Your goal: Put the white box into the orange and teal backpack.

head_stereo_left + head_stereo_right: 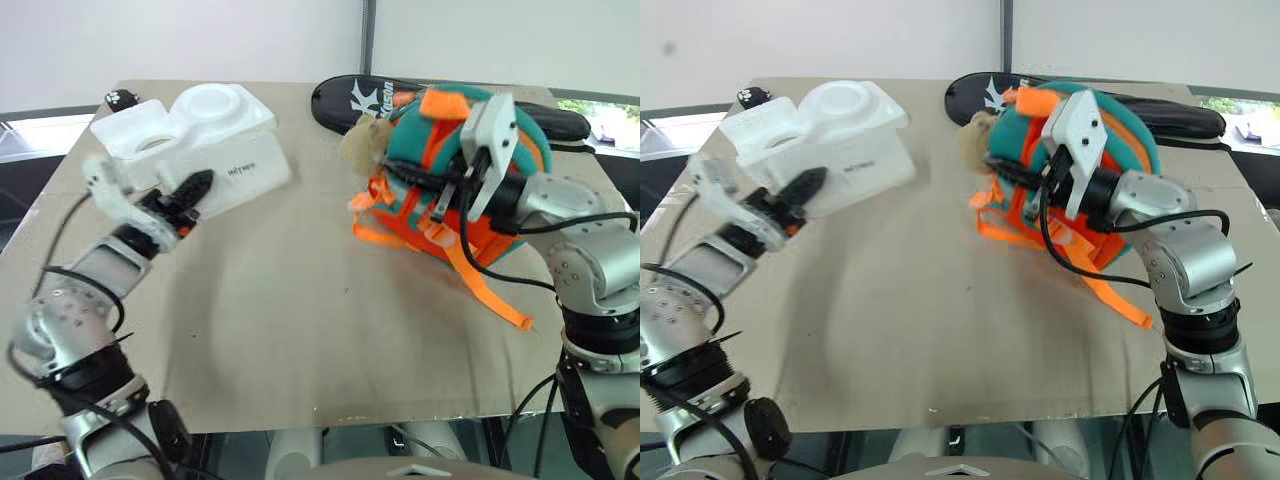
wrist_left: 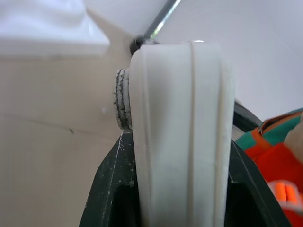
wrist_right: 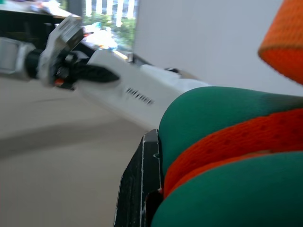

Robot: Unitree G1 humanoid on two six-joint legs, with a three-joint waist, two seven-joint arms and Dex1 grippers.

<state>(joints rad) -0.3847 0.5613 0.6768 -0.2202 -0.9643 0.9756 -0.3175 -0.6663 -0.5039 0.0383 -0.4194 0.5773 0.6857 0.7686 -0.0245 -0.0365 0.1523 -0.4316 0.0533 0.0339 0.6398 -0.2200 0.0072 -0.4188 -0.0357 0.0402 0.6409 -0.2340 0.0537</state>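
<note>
Cardboard-brown table (image 1: 270, 330) spans the frame. Right of centre, the soft teal-and-orange backpack (image 1: 440, 190) is lifted in the right gripper (image 1: 440, 185), fingers pinched on its fabric, probably to present the opening. Upper left, the left gripper (image 1: 185, 200) clamps the smooth, flat white box (image 1: 245, 172) by one end, beside a moulded foam tray (image 1: 200, 115).

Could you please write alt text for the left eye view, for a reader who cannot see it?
The left gripper holds the white box by one end above a brown table. The right gripper grips the orange and teal backpack. Behind lie a foam tray and a black cover.
</note>
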